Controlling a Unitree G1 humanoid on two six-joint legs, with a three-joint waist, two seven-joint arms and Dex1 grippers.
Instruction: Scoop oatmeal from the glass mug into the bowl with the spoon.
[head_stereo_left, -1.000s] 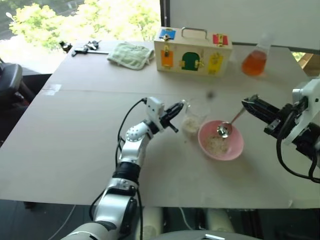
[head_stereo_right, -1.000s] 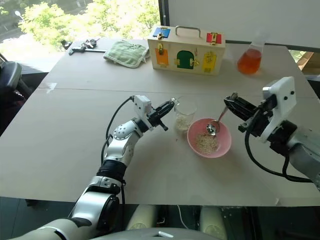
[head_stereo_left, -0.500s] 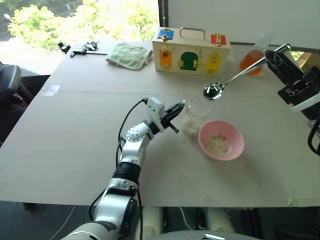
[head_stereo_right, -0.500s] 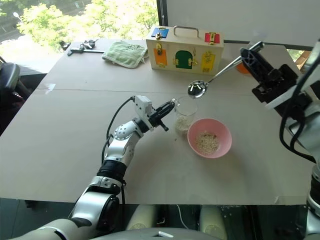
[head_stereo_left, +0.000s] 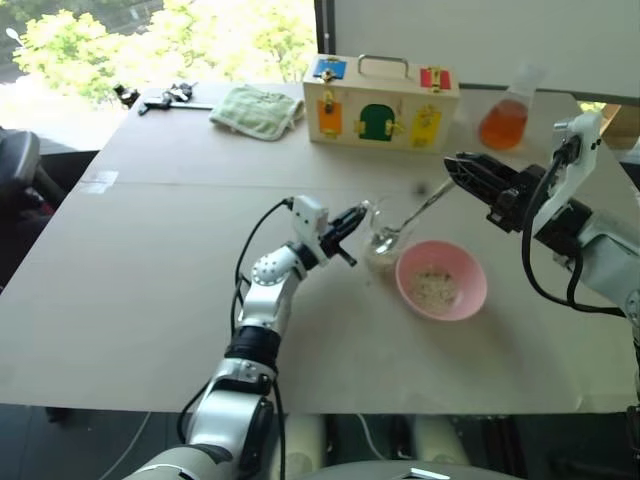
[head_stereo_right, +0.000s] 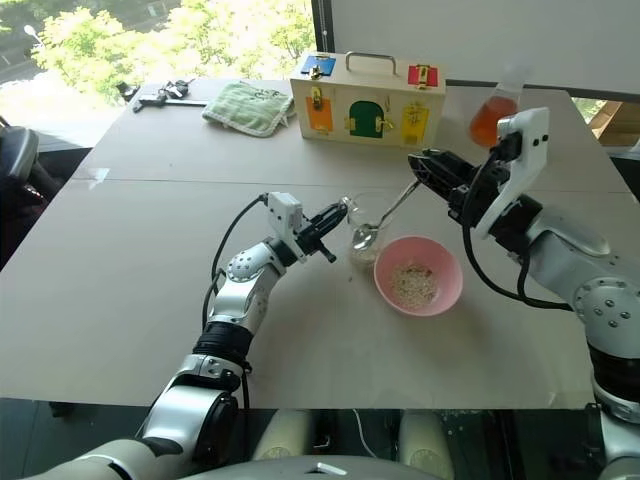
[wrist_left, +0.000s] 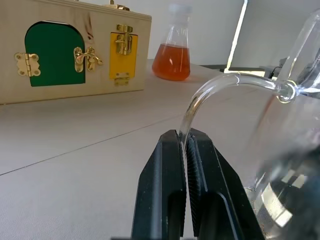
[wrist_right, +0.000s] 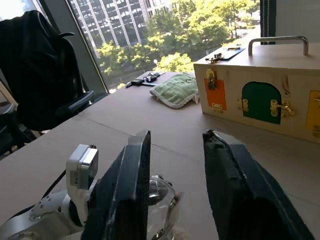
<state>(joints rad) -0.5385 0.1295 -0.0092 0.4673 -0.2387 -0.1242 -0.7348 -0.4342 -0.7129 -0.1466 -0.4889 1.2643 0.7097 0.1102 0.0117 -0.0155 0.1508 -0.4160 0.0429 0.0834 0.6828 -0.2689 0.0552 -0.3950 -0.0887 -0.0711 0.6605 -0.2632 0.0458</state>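
Bare table left of mug

My left wrist view cuts off the glass mug at its edge; the oatmeal inside it cannot be made out there.

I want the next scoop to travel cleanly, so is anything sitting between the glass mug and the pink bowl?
Nothing visible does. The glass mug and the bowl stand side by side on the table, with only bare tabletop between them. The spoon leans inside the mug.
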